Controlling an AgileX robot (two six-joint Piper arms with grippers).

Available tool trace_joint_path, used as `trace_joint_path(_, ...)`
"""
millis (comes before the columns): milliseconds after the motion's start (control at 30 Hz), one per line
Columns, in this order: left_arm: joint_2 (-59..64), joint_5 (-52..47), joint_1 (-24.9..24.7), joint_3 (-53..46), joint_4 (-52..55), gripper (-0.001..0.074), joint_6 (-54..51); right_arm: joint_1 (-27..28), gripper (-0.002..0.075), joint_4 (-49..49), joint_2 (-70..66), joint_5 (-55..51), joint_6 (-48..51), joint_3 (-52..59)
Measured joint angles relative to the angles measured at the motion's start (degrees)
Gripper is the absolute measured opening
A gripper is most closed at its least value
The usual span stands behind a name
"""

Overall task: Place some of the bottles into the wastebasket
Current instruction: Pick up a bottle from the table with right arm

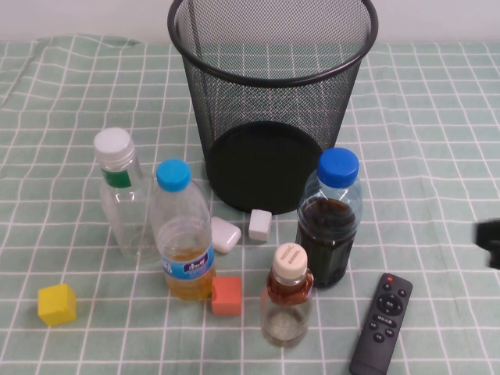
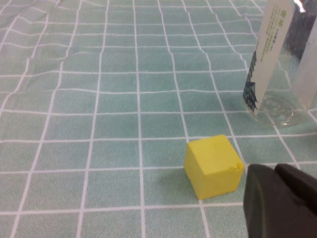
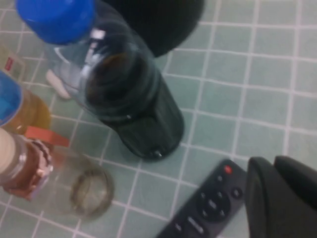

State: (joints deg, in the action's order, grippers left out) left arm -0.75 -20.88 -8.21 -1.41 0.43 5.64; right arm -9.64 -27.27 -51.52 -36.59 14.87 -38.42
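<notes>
The black wire-mesh wastebasket [image 1: 266, 109] stands upright at the back middle. The taller clear bottle [image 1: 121, 199] with white cap and green neck band stands front left of it. The small squat bottle [image 1: 287, 301] with beige cap and brown-red label stands in front, and shows in the right wrist view [image 3: 59, 173]. My right gripper [image 1: 491, 238] is at the right edge, well apart from the bottles; in its wrist view it [image 3: 272, 166] is shut and empty above the remote. My left gripper [image 2: 272, 171] is out of the high view; it is shut and empty beside the yellow cube.
A blue-capped bottle of dark liquid [image 1: 330, 219] and a blue-capped bottle of yellow liquid [image 1: 183, 234] stand near the bin. A yellow cube [image 1: 57, 304], an orange cube [image 1: 226, 295], two small white pieces [image 1: 260, 224] and a black remote [image 1: 382, 322] lie on the checked cloth.
</notes>
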Motion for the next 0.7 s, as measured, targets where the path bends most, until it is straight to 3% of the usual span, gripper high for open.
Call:
trace_joint_path(100,0.0,0.0,0.0,0.0,0.0,-0.0006,0.0,-8.5,-0.0001,-0.9,-4.4,9.0,3.9,-0.2)
trace_joint_path(233,0.0,0.0,0.0,0.0,0.0,-0.0006,0.0,-20.2,-0.0001,7.1,-5.0,22.1,3.2,1.3)
trace_joint_path(467,0.0,0.0,0.0,0.0,0.0,-0.0006,0.0,-40.1,0.0013,13.7,-0.8,55.7,-2.8,17.3)
trace_joint_path(600,0.0,0.0,0.0,0.0,0.0,-0.0006,0.0,-48.8,0.0155,13.0,-1.3,71.6,-5.7,23.8)
trace_joint_path(700,0.0,0.0,0.0,0.0,0.0,-0.0006,0.0,-52.7,0.0340,12.7,-3.3,76.4,-6.2,24.3)
